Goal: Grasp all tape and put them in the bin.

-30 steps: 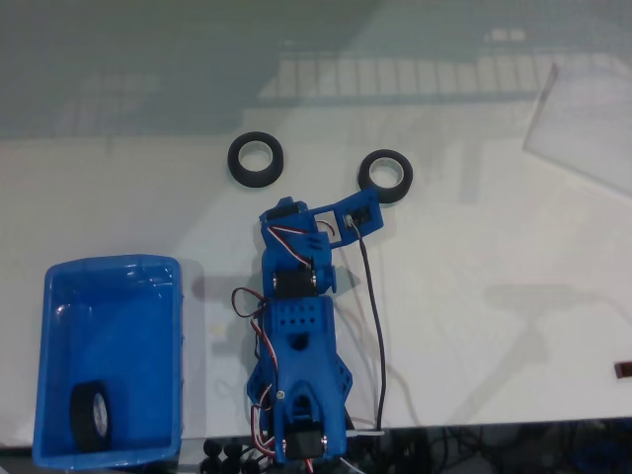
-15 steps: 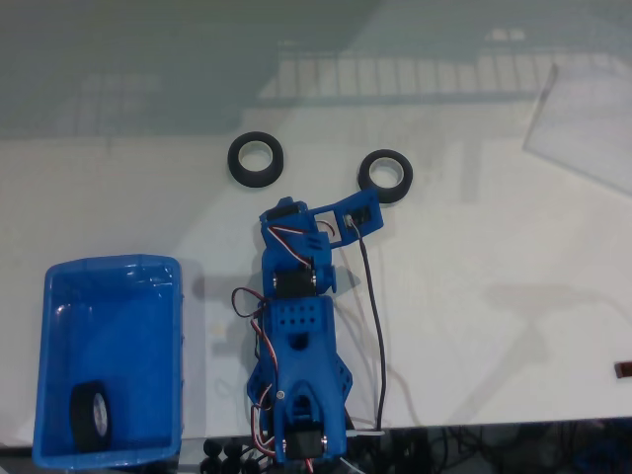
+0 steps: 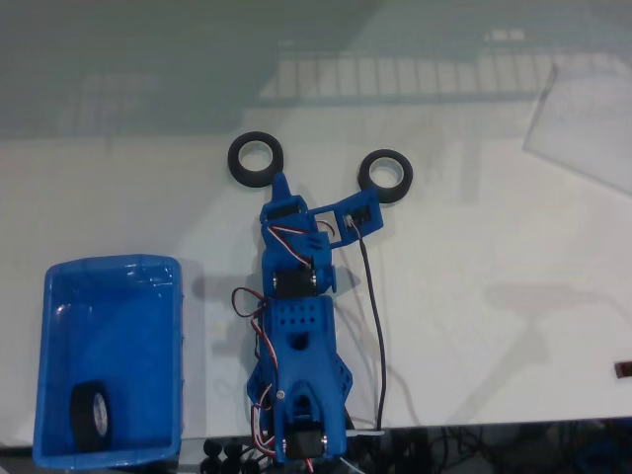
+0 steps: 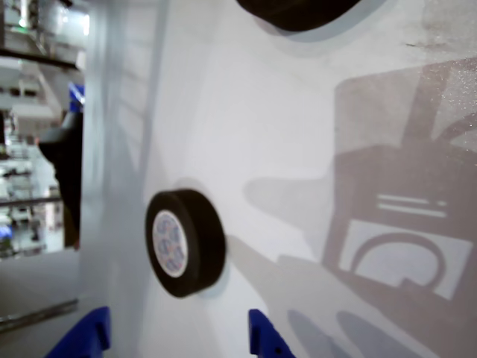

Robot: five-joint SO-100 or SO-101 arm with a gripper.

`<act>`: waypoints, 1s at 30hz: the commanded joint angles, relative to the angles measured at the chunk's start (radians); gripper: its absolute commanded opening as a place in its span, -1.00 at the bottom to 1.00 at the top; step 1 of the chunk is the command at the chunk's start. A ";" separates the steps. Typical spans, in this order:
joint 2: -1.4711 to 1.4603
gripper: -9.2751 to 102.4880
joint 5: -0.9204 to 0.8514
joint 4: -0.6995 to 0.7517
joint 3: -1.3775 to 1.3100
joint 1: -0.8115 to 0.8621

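Observation:
Two black tape rolls lie flat on the white table in the fixed view, the left tape [image 3: 256, 160] and the right tape [image 3: 385, 176]. A third tape roll [image 3: 91, 417] stands on edge inside the blue bin [image 3: 118, 316] at lower left. My blue gripper [image 3: 281, 190] points up at the left roll, its tip just below and right of it. In the wrist view that roll [image 4: 185, 242] sits just ahead of the gap between my two blue fingertips [image 4: 266, 339], so the gripper [image 4: 175, 343] is open and empty. Another roll [image 4: 298, 11] shows at the top edge.
A clear plastic sheet [image 3: 583, 123] lies at the back right. A black cable [image 3: 375, 326] runs along the arm's right side to the table's front edge. A small dark object [image 3: 623, 370] sits at the right edge.
A blue finger now sticks out towards the left tape roll where none reached before; the jaws have spread. The rolls and the bin have not moved.

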 commanded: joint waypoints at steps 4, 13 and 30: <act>-0.071 -0.34 -0.028 -0.043 -0.023 -0.012; -0.592 -0.34 -0.031 -0.057 -0.422 -0.031; -1.546 -0.34 -0.071 -0.044 -1.034 -0.095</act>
